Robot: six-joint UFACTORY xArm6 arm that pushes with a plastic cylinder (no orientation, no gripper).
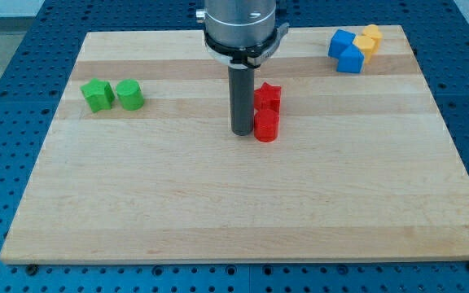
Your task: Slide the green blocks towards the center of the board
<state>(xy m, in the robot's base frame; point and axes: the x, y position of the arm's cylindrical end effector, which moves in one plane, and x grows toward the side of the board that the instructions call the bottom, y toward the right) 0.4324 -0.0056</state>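
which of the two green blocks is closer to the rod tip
The green cylinder: it sits on the view's right of the green star-shaped block, nearer my tip.

Two red blocks, a star (pixel 268 95) above a cylinder (pixel 266 126), sit mid-board; two blue blocks (pixel 346 50) and two yellow blocks (pixel 370 39) cluster at the wooden board's (pixel 218 212) top right

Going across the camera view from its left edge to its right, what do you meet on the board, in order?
Green star-like block → green cylinder → my tip, touching or nearly touching the left side of the red cylinder → blue blocks → yellow blocks. The red star block sits above the red cylinder, so I leave it unordered.
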